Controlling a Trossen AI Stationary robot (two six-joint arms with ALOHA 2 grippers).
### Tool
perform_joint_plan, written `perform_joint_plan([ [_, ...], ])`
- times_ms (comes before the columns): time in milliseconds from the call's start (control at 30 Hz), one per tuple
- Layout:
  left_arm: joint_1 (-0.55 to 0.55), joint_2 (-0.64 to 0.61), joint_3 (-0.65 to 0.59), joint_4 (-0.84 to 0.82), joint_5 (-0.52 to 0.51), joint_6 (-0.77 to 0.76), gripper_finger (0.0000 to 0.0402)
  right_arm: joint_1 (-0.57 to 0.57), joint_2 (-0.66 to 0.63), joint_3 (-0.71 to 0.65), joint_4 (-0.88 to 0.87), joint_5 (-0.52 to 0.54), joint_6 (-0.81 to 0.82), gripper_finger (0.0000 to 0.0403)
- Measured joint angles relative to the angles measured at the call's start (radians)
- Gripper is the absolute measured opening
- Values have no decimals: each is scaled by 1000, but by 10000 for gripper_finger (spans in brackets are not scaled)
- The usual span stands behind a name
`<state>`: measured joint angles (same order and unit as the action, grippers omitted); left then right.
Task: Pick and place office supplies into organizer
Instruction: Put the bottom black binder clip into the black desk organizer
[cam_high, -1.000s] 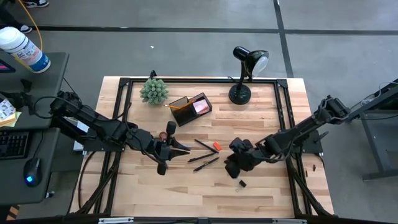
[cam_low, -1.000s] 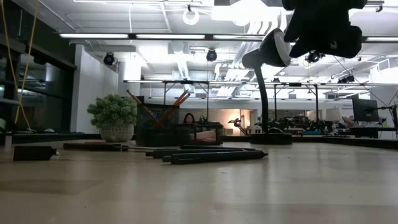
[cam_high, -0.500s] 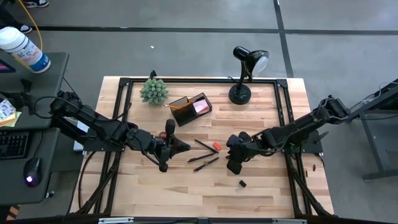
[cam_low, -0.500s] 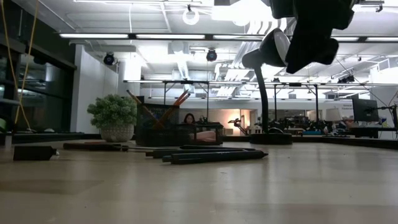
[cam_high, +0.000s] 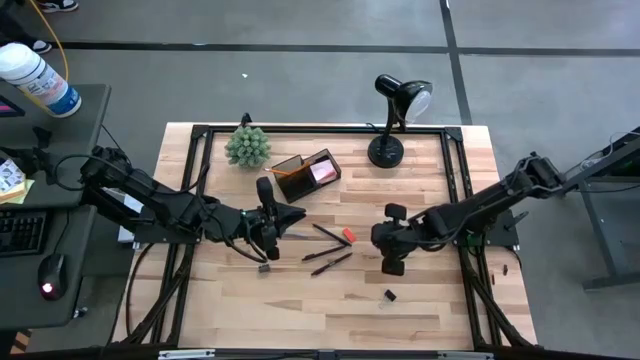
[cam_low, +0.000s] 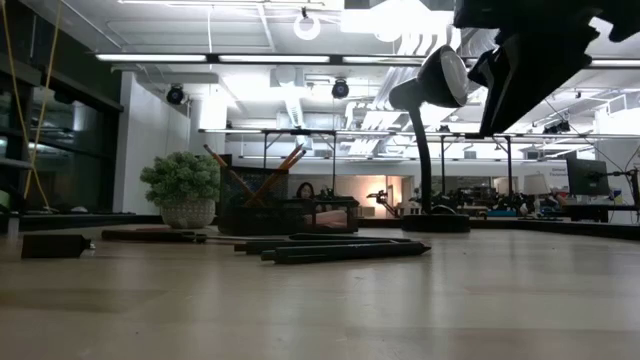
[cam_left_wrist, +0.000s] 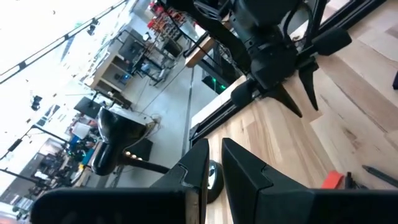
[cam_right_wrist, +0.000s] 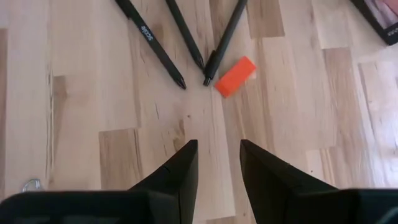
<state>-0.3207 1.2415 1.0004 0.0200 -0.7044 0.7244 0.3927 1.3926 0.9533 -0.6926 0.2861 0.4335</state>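
**Jaws: right spread, left almost closed**

My right gripper (cam_right_wrist: 217, 148) hangs with its fingers spread over bare wood, pinching nothing. My left gripper (cam_left_wrist: 214, 144) is nearly pressed together, with only a thin slit showing.

Three black pens (cam_high: 328, 248) lie at the centre of the high view. One runs upper left to lower right, two run lower left to upper right, and their right-hand ends lie near the small red eraser (cam_high: 348, 236). The organizer (cam_high: 307, 175) sits above them, upper centre.

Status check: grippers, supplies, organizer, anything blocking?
Left gripper near shut, holding nothing visible, beside organizer. Right gripper open, empty, over bare table facing eraser and pens. Nothing in the way.
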Motion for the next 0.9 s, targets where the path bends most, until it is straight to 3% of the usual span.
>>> perform_joint_plan([
  [467,0,0,0,5,73,-131,34,61,-350,-378,390,11,187,112],
  [800,0,0,-1,-61,155,-210,34,106,-345,-448,396,22,171,112],
  [900,0,1,-1,-122,162,-269,34,105,-322,-448,404,15,97,112],
])
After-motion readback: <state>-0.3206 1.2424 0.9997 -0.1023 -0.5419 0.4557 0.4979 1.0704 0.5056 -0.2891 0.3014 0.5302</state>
